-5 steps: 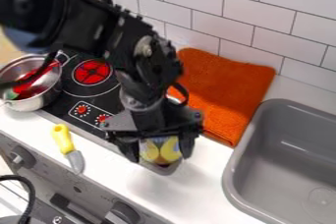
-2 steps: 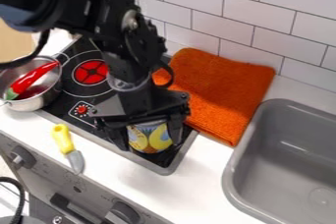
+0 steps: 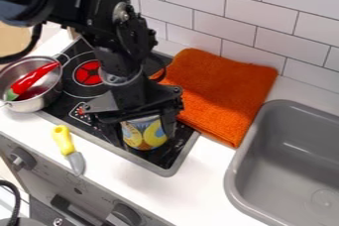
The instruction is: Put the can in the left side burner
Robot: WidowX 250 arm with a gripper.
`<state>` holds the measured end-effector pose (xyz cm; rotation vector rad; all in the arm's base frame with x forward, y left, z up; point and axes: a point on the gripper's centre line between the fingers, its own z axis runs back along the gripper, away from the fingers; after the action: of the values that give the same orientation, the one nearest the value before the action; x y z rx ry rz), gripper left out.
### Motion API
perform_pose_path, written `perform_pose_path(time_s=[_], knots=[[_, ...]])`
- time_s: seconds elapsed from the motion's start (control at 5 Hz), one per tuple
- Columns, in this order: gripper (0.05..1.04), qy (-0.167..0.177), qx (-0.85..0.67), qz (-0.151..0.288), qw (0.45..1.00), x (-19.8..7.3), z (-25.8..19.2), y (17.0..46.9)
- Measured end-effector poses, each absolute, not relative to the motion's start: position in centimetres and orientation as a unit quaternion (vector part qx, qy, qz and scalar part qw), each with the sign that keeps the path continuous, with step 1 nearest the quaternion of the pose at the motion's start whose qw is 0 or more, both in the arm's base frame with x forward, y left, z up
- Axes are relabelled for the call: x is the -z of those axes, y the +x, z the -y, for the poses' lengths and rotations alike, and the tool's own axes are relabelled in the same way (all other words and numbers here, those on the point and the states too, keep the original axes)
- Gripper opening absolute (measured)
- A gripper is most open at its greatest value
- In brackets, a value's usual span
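Pinching the blue-and-yellow can with the fruit label (image 3: 145, 135), your black two-finger end effector (image 3: 143, 134) has it upright at the front right part of the black stovetop (image 3: 169, 157) — apart from the round red burner (image 3: 87, 73). You can see the shiny metal pot (image 3: 29, 105) left of that burner, with the long red pepper (image 3: 33, 77) inside. You cannot tell whether the can touches the stovetop.
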<state>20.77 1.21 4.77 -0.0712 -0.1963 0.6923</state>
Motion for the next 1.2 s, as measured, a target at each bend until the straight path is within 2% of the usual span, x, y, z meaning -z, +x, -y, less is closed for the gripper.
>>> perform_pose_path(time_s=[1.2], knots=[[0.999, -0.03, -0.357, 0.127, 0.925, -4.7, -4.0, 22.3]])
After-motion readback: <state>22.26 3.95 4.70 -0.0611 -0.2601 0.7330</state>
